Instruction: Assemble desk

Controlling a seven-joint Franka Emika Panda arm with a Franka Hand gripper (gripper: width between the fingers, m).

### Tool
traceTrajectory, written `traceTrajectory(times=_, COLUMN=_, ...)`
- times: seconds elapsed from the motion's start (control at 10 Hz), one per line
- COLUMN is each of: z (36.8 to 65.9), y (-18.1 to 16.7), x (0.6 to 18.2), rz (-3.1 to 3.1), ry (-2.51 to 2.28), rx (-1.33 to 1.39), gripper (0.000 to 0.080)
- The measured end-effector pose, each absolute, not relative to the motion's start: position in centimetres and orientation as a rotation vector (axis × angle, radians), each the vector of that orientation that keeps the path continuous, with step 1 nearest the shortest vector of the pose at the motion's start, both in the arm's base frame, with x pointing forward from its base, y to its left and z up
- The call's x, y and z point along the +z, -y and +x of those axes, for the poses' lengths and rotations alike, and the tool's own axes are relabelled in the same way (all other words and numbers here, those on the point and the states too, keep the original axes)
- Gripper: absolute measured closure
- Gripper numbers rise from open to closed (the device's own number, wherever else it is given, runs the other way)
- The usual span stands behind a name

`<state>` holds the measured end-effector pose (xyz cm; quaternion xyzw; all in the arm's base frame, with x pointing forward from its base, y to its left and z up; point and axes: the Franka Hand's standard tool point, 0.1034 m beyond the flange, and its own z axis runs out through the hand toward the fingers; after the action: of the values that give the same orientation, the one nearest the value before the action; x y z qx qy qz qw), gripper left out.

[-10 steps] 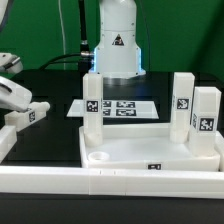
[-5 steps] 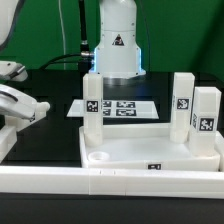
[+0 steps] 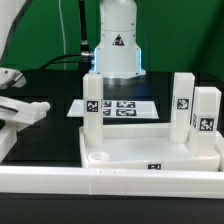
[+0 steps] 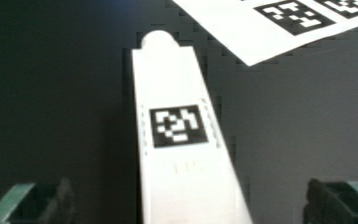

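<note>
Between the gripper's (image 4: 190, 200) wide-apart fingers lies a loose leg (image 4: 179, 130), black table (image 4: 51, 110) either side.

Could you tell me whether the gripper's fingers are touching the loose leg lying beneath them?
Apart. In the wrist view, the leg lies between the open gripper with dark table showing between it and each of the fingers.
</note>
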<state>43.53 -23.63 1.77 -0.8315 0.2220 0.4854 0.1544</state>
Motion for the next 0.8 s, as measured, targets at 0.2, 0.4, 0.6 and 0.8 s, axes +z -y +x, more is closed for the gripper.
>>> traceTrajectory(times=0.2, z=43.7, y=23.84, x=1.37, rz=-2.403, ry=-0.639, rx=1.373, gripper=0.015)
traceTrajectory(times=0.4, z=43.86, y=24.08, x=1.05, rz=-2.42, ry=-0.642, rx=1.356, gripper=0.015)
traceTrajectory(times=0.6, z=44.0, y=24.11, x=0.95, rz=-2.429, ry=-0.642, rx=1.349, gripper=0.0401)
traceTrajectory(times=0.8, z=44.04, y=24.11, x=0.95, rz=-2.431, ry=-0.641, rx=1.348, gripper=0.0512)
